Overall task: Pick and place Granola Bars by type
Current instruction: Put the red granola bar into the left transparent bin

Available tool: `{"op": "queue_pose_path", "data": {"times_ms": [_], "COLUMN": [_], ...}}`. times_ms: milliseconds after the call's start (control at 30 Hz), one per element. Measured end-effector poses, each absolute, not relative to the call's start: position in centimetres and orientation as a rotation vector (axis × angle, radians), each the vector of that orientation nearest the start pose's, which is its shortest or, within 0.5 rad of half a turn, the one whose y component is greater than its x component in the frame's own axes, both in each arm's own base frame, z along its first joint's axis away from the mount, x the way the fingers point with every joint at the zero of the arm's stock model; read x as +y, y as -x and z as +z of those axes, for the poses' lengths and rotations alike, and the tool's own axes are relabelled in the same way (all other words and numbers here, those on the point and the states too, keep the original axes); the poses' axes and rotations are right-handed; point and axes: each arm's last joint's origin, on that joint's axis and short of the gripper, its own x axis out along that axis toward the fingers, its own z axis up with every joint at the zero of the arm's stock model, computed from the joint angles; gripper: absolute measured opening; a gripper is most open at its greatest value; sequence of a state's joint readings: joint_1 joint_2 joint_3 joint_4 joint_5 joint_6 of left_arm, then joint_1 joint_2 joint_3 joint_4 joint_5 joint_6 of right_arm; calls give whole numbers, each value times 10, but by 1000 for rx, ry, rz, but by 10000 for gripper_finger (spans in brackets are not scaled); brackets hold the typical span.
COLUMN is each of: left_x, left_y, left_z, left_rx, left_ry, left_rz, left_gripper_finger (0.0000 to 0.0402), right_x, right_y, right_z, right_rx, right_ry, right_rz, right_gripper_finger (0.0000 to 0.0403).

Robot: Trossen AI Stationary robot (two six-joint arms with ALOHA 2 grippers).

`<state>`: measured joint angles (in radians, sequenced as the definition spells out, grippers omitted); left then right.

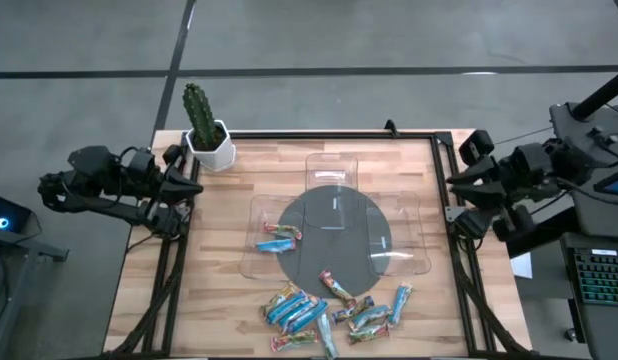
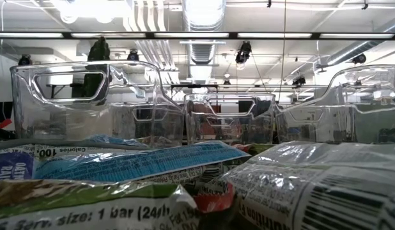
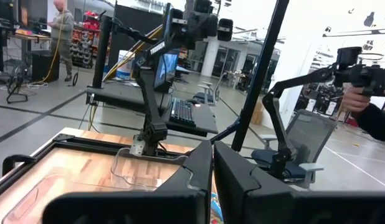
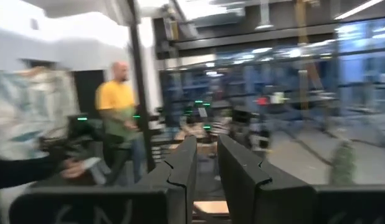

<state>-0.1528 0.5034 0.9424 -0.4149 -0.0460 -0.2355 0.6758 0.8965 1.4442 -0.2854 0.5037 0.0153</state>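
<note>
The grey round mat (image 1: 334, 237) lies at the middle of the wooden table (image 1: 229, 300) and serves as the reference point. Three clear plastic trays surround it and overlap its edge. The left tray (image 1: 257, 250) sits on the mat's left side and holds one blue granola bar (image 1: 278, 245) with a second, red-tipped bar (image 1: 282, 231) just beside it. The far tray (image 1: 332, 170) sits on the mat's far side, toward the cactus end of the table; nothing shows inside it. The right tray (image 1: 414, 235) sits on the mat's right side; nothing shows inside it either. The remaining granola bars (image 1: 304, 310) lie loose on the table on the mat's near side, outside all trays, in a heap of mostly blue wrappers with some red-orange ones. One bar (image 1: 337, 288) rests at the mat's near edge and another (image 1: 400, 302) lies at the right end of the heap. In the low view, the wrappers (image 2: 140, 163) fill the foreground in front of the three trays. A potted cactus (image 1: 204, 125) in a white pot stands at the table's far-left corner, well apart from the mat. The left gripper (image 1: 186, 187) rests at the table's left edge, away from the mat, jaws clenched on nothing. The right gripper (image 1: 455, 192) moves above the table's right edge, jaws nearly closed with a narrow gap and holding nothing. A person in a yellow shirt (image 4: 119, 109) stands in the room beyond.
</note>
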Motion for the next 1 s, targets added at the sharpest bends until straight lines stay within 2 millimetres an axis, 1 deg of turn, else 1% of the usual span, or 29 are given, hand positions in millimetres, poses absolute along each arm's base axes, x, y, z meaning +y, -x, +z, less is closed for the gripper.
{"op": "queue_pose_path", "data": {"times_ms": [133,367,633,833,1000], "left_x": [-11,-11,-11,-11,-11], "left_y": [-81,-81,-81,-81,-81], "left_z": [392,392,392,391,391], "left_rx": [-11,-11,-11,-5,-3], "left_ry": [240,241,243,247,264], "left_rz": [-109,-110,-110,-109,-109], "left_gripper_finger": [0,0,0,0,0], "right_x": [70,76,84,92,100], "right_y": [-107,-117,-133,-146,-159], "right_z": [526,537,542,544,547], "right_rx": [-199,-101,12,102,157], "right_ry": [-155,-151,-145,-129,-111], "right_rz": [220,228,204,246,313], "right_gripper_finger": [57,56,56,56,54]}}
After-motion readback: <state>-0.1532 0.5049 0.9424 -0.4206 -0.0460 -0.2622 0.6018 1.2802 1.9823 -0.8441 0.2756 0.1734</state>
